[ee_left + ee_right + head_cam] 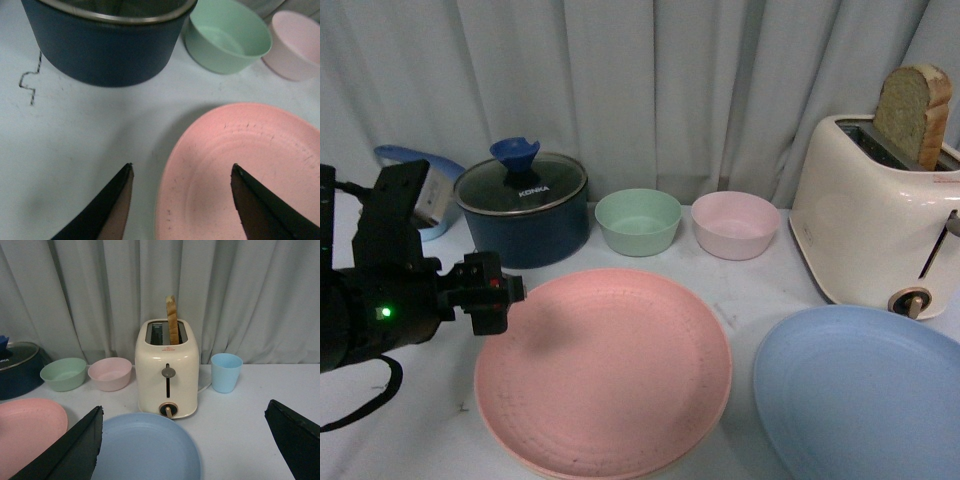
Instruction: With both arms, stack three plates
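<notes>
Grey curtains (pixel 670 90) back a white bench (pixel 430 440). The pink plate (pixel 605 370) lies centre-front, its near rim cut off. The light blue plate (pixel 860 395) sits just beside it on the right, partly out of frame. The left claw (pixel 182 166) gapes empty over the pink rim. The right claw (pixel 183 412), unseen from the front, spreads wide above the blue plate.

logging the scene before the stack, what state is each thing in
pink plate: empty
light blue plate: empty, not stacked
pot: lid on
toaster: bread slice sticking up
green bowl: empty
pink bowl: empty
left gripper: open
right gripper: open
</notes>
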You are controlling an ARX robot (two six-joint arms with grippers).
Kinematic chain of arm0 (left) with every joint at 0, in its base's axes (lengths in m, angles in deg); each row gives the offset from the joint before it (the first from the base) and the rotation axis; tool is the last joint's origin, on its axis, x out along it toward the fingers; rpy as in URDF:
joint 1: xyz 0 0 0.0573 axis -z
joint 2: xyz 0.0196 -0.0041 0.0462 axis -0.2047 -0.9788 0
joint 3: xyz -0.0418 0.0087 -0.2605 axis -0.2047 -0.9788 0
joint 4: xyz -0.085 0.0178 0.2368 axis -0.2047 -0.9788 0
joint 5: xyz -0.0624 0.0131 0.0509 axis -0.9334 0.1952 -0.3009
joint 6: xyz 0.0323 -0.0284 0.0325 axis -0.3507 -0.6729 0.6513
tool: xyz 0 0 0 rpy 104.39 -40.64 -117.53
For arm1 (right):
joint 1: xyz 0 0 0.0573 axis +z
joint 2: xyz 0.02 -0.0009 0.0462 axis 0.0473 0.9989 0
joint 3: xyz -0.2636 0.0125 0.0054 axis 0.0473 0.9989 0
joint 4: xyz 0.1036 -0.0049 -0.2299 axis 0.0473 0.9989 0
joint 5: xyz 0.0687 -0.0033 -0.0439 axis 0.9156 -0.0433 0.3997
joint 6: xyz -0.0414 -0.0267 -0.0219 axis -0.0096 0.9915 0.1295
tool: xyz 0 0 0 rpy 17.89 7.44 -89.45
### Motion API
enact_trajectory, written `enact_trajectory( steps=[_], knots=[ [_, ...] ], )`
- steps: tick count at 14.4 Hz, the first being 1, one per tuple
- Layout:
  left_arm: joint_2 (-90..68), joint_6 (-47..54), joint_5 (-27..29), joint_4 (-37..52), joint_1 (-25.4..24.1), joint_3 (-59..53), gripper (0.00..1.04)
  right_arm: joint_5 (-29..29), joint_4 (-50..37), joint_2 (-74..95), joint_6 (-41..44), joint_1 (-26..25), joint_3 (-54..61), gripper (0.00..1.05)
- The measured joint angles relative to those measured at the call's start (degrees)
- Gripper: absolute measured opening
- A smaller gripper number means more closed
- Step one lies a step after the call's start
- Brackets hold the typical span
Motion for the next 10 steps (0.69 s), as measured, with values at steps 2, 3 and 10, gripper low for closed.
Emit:
enact_trajectory(
  steps=[2, 3, 10],
  knots=[
    [2.6, -0.6, 0.0, 0.0, -0.7, -0.8, 0.68, 0.0, 0.0, 0.0, 0.0, 0.0, 0.0, 0.98],
    [3.3, -0.7, 0.1, 0.0, -0.8, -1.0, 0.7, 0.0, 0.0, 0.0, 0.0, 0.0, 0.0, 0.98],
    [19.2, -1.9, 2.7, -0.6, -4.2, -5.4, 0.99, 0.0, 0.0, 0.0, 0.0, 0.0, 0.0, 0.98]
  ],
)
